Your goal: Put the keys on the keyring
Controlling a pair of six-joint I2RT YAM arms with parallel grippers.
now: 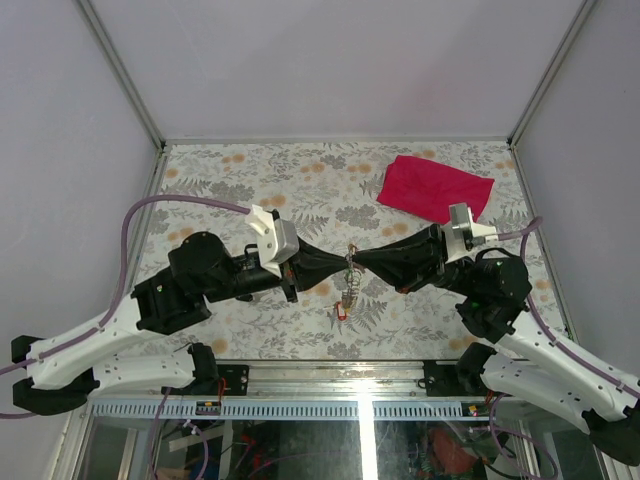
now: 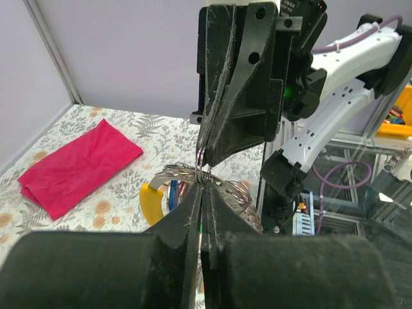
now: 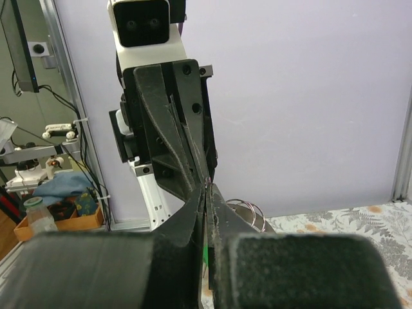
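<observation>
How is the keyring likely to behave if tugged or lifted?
Probably floppy: the keyring hangs as a loose strand below the left gripper and right gripper, so it likely swings. Its thin wire looks smooth, so it may slip or twist.

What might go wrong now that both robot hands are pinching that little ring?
The left hand and right hand both pinch the thin keyring tip to tip, above the table. If they pull unevenly, it may slip out and drop. Also, the red key hangs below, and neither hand is free; letting go with one could let the keyring twist or swing.
</observation>
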